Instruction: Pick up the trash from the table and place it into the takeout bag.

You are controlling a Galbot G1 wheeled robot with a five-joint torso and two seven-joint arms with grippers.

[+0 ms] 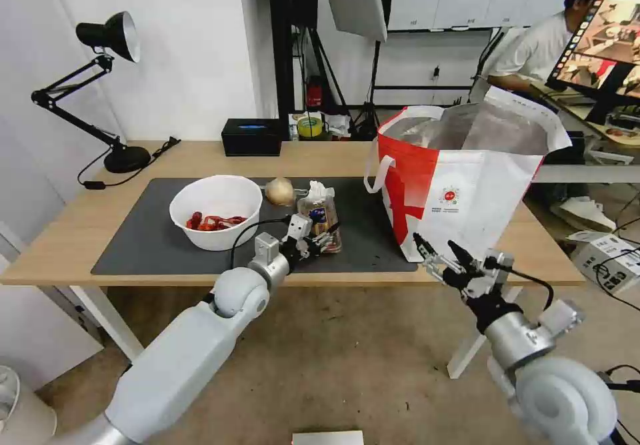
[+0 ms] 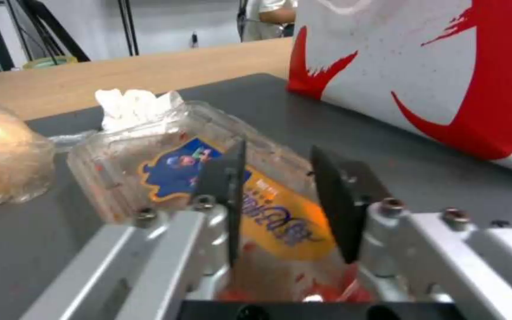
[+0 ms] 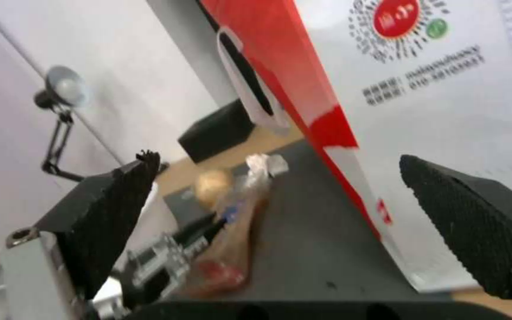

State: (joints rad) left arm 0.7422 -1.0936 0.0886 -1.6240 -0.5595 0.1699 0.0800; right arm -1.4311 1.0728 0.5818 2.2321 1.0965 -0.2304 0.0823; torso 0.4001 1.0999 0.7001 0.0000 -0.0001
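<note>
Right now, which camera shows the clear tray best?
The left wrist view: the tray shows close up, label readable, with the left gripper closing on its near end. The head view shows it small; the right wrist view shows it edge-on.

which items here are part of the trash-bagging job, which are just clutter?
Job:
white bowl with red scraps
clear tray, left gripper closing on its near end
crumpled tissue
tan ball
takeout bag, right gripper open at its near side

Clutter:
black tissue box
desk lamp
tape roll
</note>
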